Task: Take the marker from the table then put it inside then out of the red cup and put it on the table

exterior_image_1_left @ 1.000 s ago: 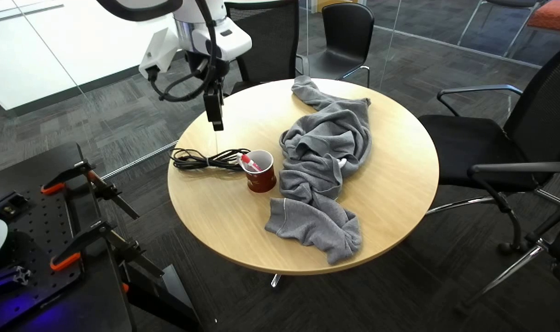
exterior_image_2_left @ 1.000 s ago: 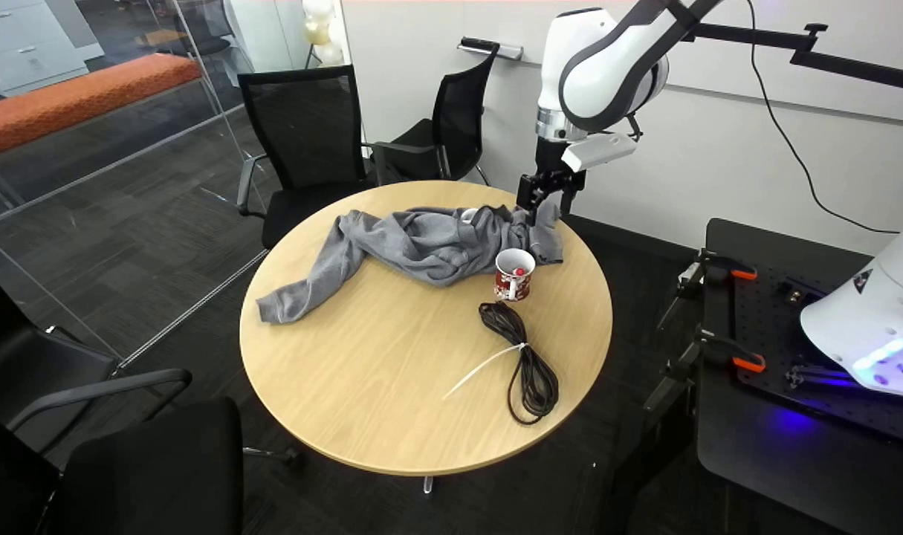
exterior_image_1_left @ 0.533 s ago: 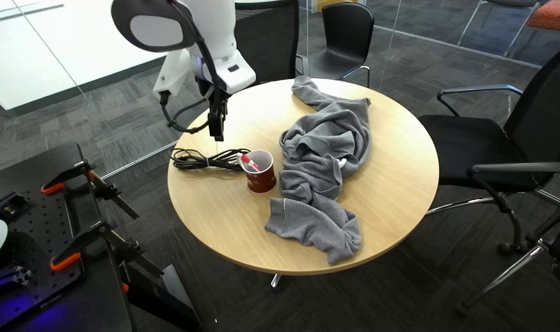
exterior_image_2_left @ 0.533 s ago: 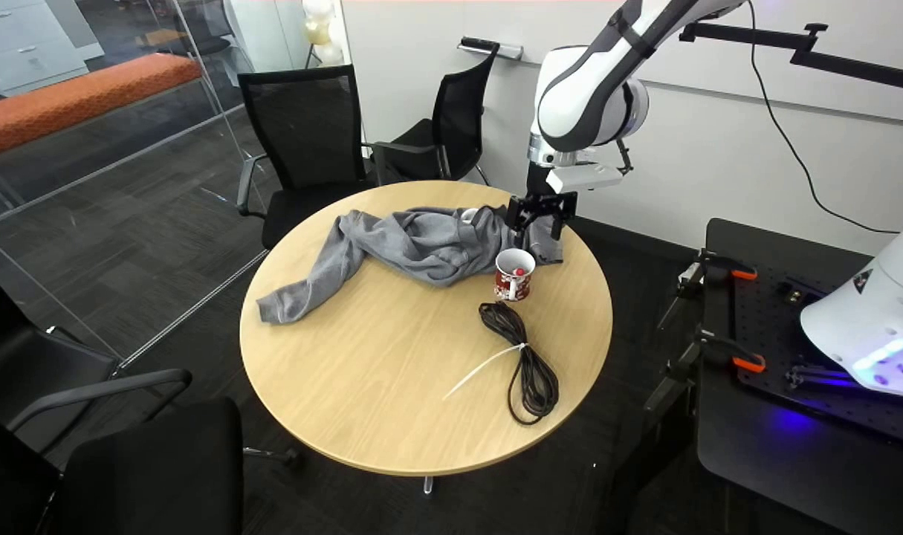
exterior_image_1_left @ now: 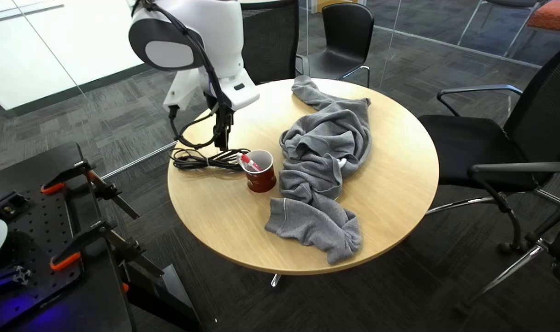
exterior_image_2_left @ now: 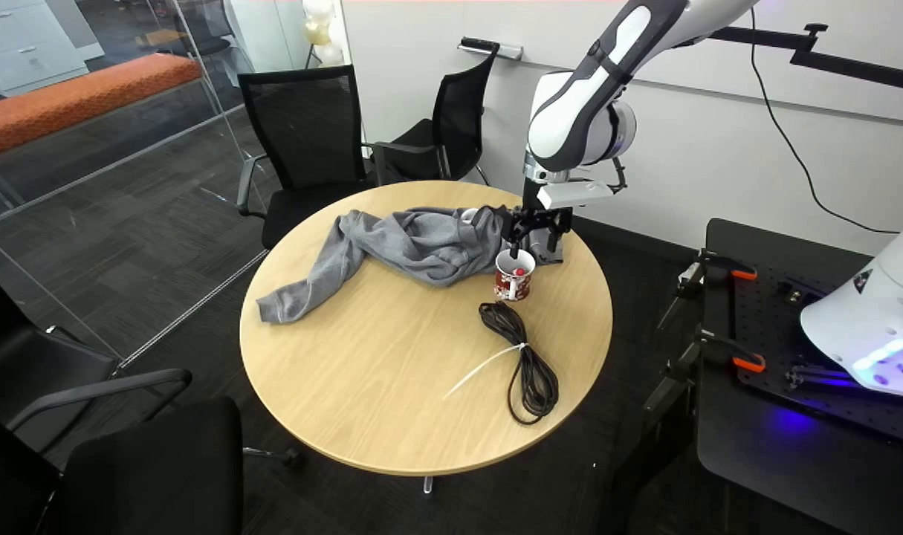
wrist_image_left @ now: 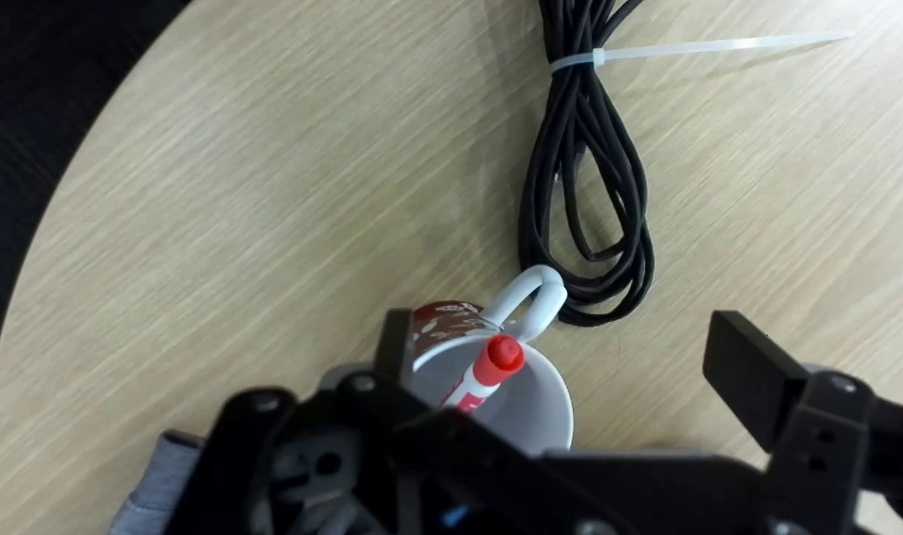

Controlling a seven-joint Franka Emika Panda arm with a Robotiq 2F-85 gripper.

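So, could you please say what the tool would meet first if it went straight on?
Pointing down, the tool would probably meet the red cup first, around its handle; the black cable lies close by, and depth is hard to judge.

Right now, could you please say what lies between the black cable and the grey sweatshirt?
The red mug, with the marker inside; both exterior views show this.

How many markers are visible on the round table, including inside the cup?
1: the marker leans inside the red cup. A white patch within the grey cloth is unclear; more may hide beneath.
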